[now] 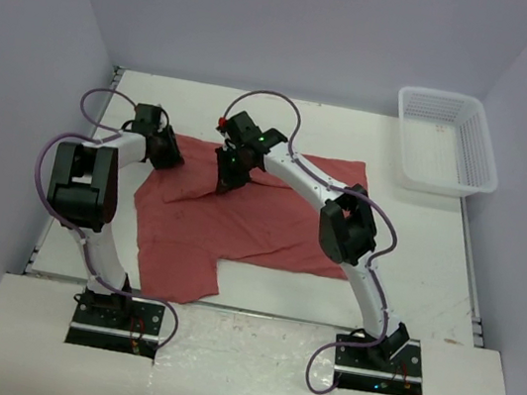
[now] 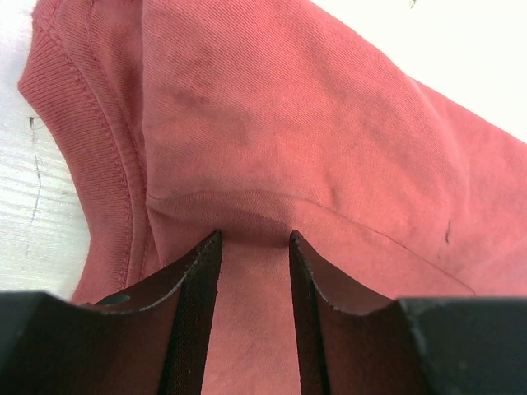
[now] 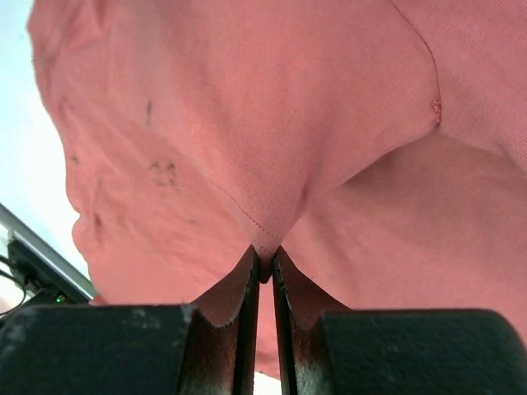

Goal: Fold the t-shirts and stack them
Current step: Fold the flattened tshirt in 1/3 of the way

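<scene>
One brick-red t-shirt [image 1: 239,224] lies spread and wrinkled on the white table. My left gripper [image 1: 165,152] is at the shirt's far left corner. In the left wrist view its jaws [image 2: 255,240] stand apart over the cloth [image 2: 313,132], beside a ribbed hem [image 2: 99,164], with flat fabric between the fingers [image 2: 196,288]. My right gripper [image 1: 226,180] is on the shirt's far middle part. In the right wrist view it [image 3: 265,265] is shut on a pinched peak of the cloth [image 3: 247,123], which it draws up.
A white plastic mesh basket [image 1: 446,141] stands at the far right corner of the table. Grey walls close in the left, back and right. The arm bases [image 1: 119,315] sit at the near edge.
</scene>
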